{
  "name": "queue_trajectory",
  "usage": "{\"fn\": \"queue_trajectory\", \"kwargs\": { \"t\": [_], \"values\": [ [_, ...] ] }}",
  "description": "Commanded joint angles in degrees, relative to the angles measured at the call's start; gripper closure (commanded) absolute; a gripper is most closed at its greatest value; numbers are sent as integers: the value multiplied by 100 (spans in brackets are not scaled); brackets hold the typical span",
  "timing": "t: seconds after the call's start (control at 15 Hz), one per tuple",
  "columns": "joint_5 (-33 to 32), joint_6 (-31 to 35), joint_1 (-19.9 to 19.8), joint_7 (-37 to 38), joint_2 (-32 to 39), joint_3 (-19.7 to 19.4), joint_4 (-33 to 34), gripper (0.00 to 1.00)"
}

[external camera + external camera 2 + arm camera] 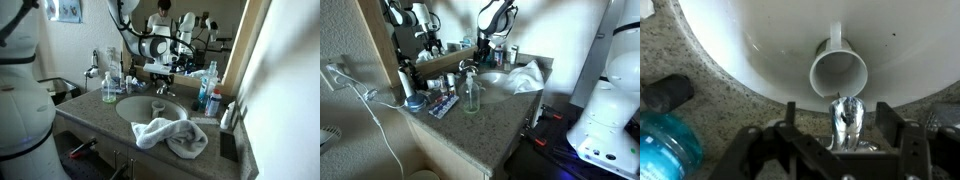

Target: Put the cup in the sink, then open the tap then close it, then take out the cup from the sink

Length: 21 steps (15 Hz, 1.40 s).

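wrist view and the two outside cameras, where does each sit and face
Exterior view: faces the counter front, sink and mirror; arm, gripper over tap.
Exterior view: looks along the counter from its end; arm, white base.
Wrist view: looks down into the sink at cup, tap; open gripper at bottom.
Shared: sink and towel in both exterior views.

The wrist view's edges crop the sink (740, 40).

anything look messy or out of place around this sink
A crumpled white towel lies bunched on the countertop at the front of the sink, seemingly lapping over its rim instead of hung or folded. The cup in the basin fits the task.
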Motion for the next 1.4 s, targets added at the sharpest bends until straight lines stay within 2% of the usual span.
{"fn": "queue_trajectory", "kwargs": {
  "t": [0.0, 0.4, 0.6, 0.8, 1.0, 1.33],
  "values": [
    [333, -173, -91, -347, -427, 21, -419, 0],
    [1274, 202, -157, -1498, -272, 79, -920, 0],
    [1536, 443, -200, -2000, -149, 101, -1101, 0],
    [1843, 961, -290, -2507, 43, 212, -1243, 0],
    [2133, 1502, -431, -2911, 355, 434, -1249, 0],
    [2774, 1962, -756, -3651, 1023, 896, -999, 0]
  ]
}}
